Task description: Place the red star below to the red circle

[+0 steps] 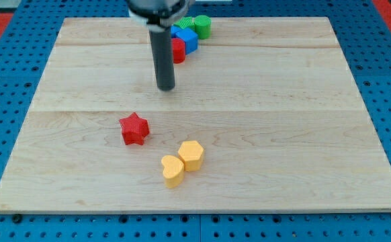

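A red star (pixel 134 128) lies left of the board's middle, toward the view's bottom. A red circle (pixel 178 50) sits near the view's top, partly hidden behind my rod. My tip (pixel 166 87) is on the board above and to the right of the red star, a clear gap away, and just below the red circle.
A blue block (pixel 187 39) touches the red circle on its right, with two green blocks (pixel 201 26) behind it at the board's top edge. A yellow heart (pixel 172 170) and a yellow hexagon (pixel 191 155) sit together below and right of the red star.
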`<act>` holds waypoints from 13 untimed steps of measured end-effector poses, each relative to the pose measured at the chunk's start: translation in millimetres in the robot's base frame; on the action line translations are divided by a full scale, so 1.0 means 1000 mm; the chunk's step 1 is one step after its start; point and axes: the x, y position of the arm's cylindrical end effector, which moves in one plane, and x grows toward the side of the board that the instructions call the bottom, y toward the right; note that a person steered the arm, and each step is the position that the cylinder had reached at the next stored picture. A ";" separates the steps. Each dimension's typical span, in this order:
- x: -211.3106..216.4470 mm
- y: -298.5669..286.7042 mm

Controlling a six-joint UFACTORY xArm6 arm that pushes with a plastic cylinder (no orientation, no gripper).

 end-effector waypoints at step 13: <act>-0.054 0.024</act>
